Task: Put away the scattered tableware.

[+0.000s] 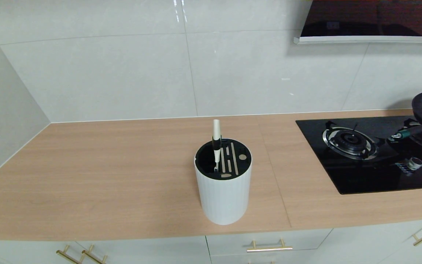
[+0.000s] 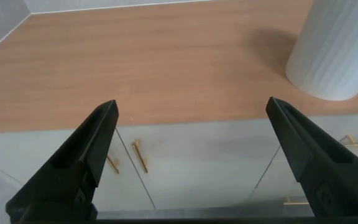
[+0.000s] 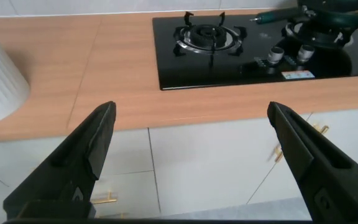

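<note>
Okay, head view: a cream-handled utensil (image 1: 216,131) is standing upright in the holder (image 1: 222,194), likely light and stiff, best gripped by its protruding handle. Left wrist view: left gripper (image 2: 191,107) is hanging, jaws spread wide. Right wrist view: right gripper (image 3: 191,109) is gaping likewise.

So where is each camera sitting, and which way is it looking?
Head view: on the robot's head, facing forward and down at the wooden counter, the white utensil holder and the gas stove.
Left wrist view: on the left wrist, looking past the open left gripper at the counter edge and cabinet doors.
Right wrist view: on the right wrist, looking past the open right gripper at the stove.
Shared: all three show the holder; head and right wrist show the stove.
</note>
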